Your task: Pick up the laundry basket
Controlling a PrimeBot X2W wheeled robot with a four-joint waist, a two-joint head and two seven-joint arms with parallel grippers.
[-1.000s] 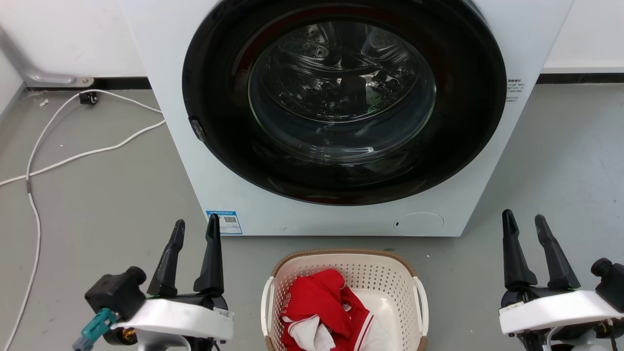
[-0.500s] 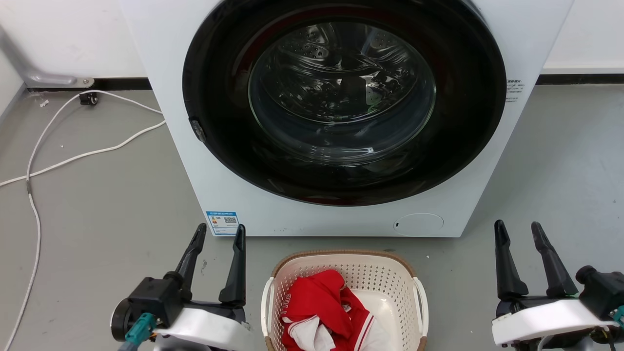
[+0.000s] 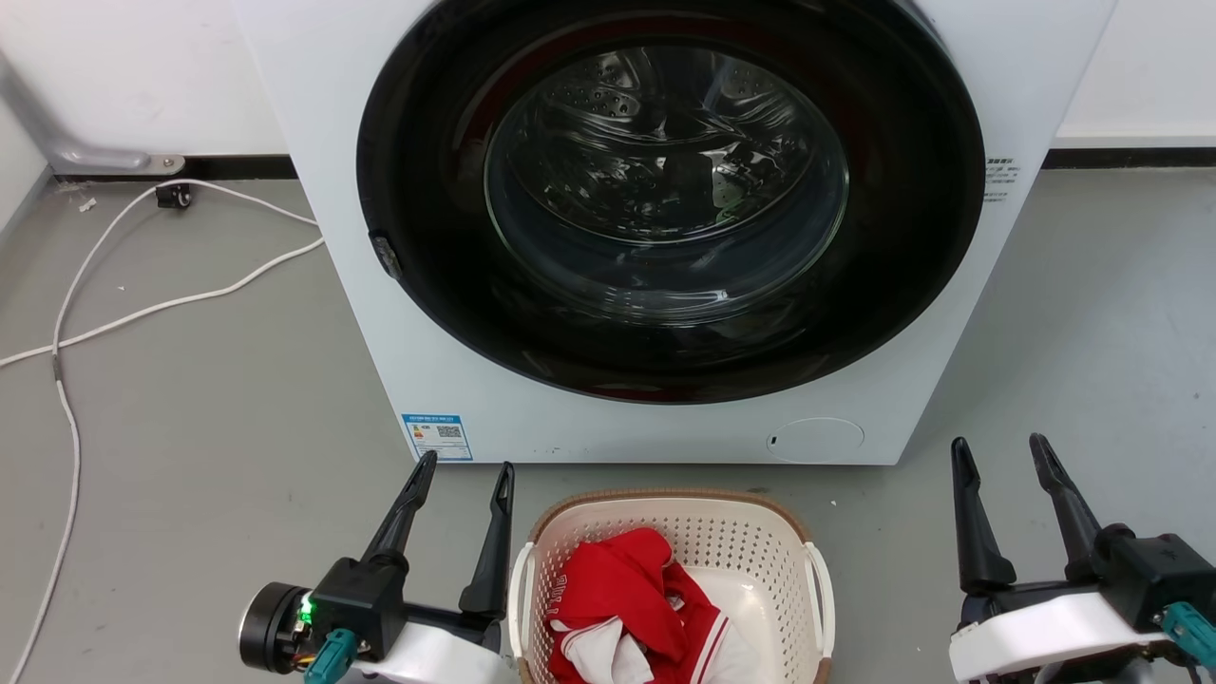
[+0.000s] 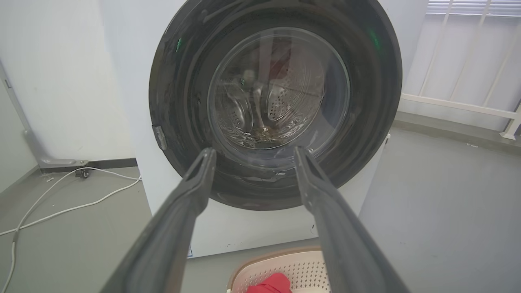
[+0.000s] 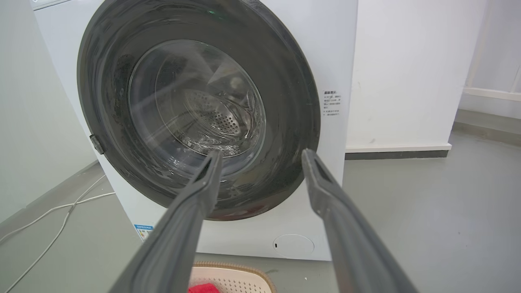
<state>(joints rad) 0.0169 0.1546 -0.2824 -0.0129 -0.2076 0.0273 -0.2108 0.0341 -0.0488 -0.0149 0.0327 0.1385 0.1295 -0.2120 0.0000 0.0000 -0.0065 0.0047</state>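
Washing machine [image 3: 570,432] stands right behind the basket [image 3: 665,496], with only a narrow strip of floor [image 3: 237,456] between them, so there's little room on the far side. Left pincer [image 3: 467,461] has its fingers spread, inner finger just beside the basket's left handle [image 3: 518,598]; bare floor further left. Right handle [image 3: 825,598] is free, with bare floor between it and the right pincer [image 3: 998,441], also spread and well apart. Red clothes [image 3: 617,584] heap mostly in the basket's left half; only the back right is bare. White cable [image 3: 161,305] lies at the floor's far left, well apart.
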